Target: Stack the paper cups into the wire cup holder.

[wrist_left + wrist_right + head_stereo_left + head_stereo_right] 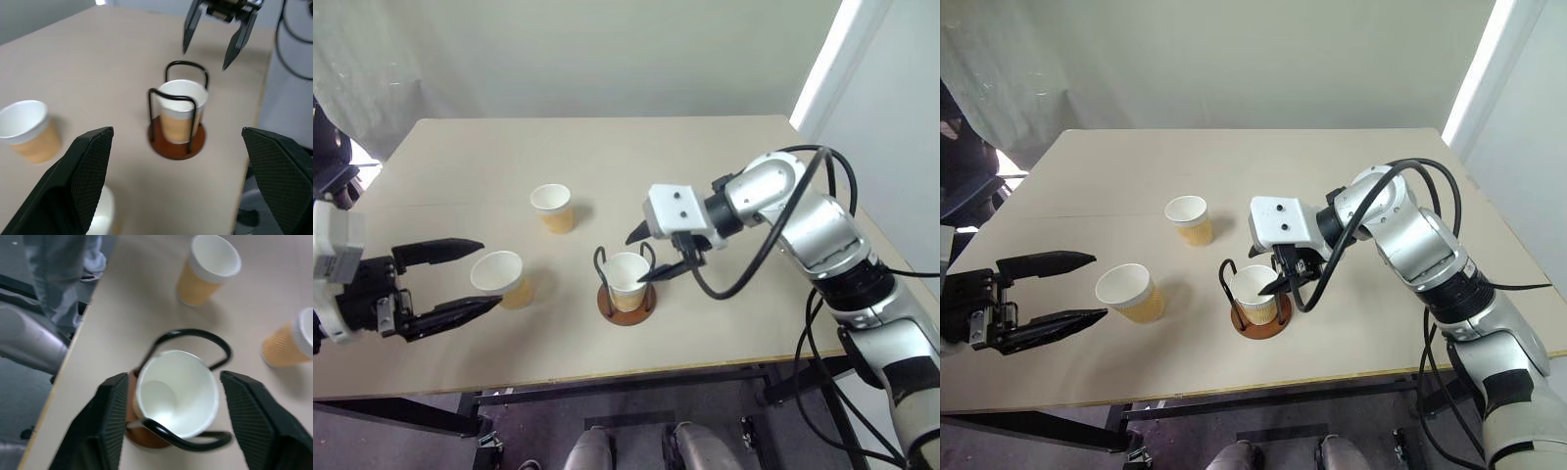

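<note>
no readable text, labels or signs

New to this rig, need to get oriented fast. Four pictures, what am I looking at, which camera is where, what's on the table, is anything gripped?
It is a humanoid robot with two arms, each ending in a two-finger black gripper. Two pictures come from a stereo camera on its head, looking down over the arms. The other two come from cameras on each wrist, looking along that gripper's fingers.

On the tan table stands a wire cup holder with one paper cup seated inside it. Two more cups stand loose: the near cup and the far cup.

The right gripper is just above the cup in the holder, jaws apart on either side of its rim, not clamping it. The left gripper is open, the near cup beyond its fingertips, not gripping it.

Nothing is held.
</note>
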